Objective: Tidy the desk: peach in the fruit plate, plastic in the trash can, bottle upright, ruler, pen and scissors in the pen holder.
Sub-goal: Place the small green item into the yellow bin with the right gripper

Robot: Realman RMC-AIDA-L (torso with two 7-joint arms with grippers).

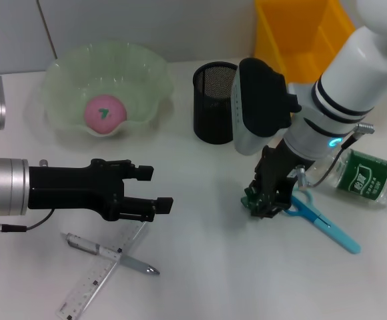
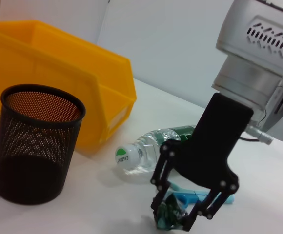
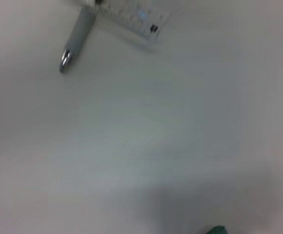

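A pink peach (image 1: 103,112) lies in the pale green fruit plate (image 1: 147,73) at the back left. My right gripper (image 1: 263,210) is down at the table, closing on a crumpled green plastic (image 1: 249,199), which the left wrist view shows between its fingers (image 2: 170,218). Blue scissors (image 1: 323,222) lie just right of it. A clear bottle (image 1: 367,177) with a green label lies on its side. The black mesh pen holder (image 1: 213,103) stands upright. Near the front left lie a pen (image 1: 113,253) and a ruler (image 1: 100,277). My left gripper (image 1: 152,189) hovers open above them.
A yellow bin (image 1: 300,33) stands at the back right, behind the pen holder (image 2: 34,146) and the bottle (image 2: 151,146). The right wrist view shows the pen tip (image 3: 75,39) and the ruler end (image 3: 131,14) across bare white table.
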